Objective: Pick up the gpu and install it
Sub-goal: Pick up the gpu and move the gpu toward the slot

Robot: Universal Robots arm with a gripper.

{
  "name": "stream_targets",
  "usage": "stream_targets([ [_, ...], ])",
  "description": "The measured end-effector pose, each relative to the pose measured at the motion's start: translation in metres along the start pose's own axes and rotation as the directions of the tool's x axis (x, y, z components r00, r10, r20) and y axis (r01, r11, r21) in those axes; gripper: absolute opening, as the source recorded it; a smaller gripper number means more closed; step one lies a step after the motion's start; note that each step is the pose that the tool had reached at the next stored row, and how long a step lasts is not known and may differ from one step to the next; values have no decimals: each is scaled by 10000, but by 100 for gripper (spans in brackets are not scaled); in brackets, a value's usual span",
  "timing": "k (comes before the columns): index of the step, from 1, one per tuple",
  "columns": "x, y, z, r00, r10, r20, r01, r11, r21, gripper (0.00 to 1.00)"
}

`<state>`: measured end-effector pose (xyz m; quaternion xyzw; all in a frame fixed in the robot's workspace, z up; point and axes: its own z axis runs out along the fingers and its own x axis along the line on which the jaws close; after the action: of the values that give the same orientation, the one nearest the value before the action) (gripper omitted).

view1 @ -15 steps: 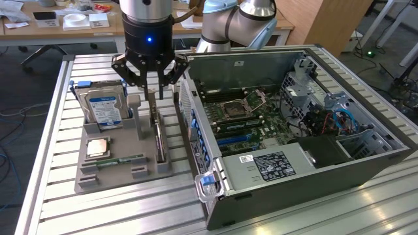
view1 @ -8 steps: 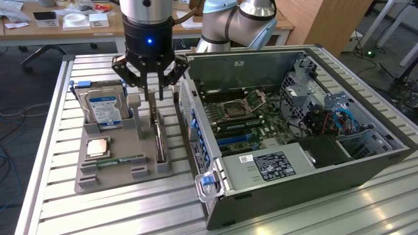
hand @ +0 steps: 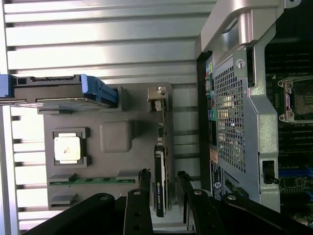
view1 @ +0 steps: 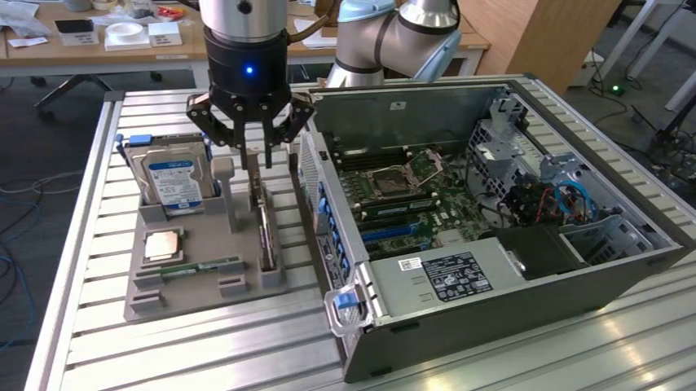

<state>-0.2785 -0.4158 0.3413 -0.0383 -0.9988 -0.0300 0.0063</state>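
- Gripper point(view1: 253, 156) was positioned open over the holder point(view1: 147, 295), nothing grasped
- Gpu point(view1: 264, 224) was seated edgewise in the holder; centred, square closure was judged best

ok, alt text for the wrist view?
The open gripper straddles the graphics card, a black card standing on edge in a grey holder, one finger each side. The holder also carries a hard drive, a processor and a memory stick; an open computer case sits beside it on the slatted table.
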Motion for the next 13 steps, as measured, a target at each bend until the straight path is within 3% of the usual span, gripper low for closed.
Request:
stream_targets([
  [13,-1,-2,41,10000,0,1,0,10000,-1,36],
])
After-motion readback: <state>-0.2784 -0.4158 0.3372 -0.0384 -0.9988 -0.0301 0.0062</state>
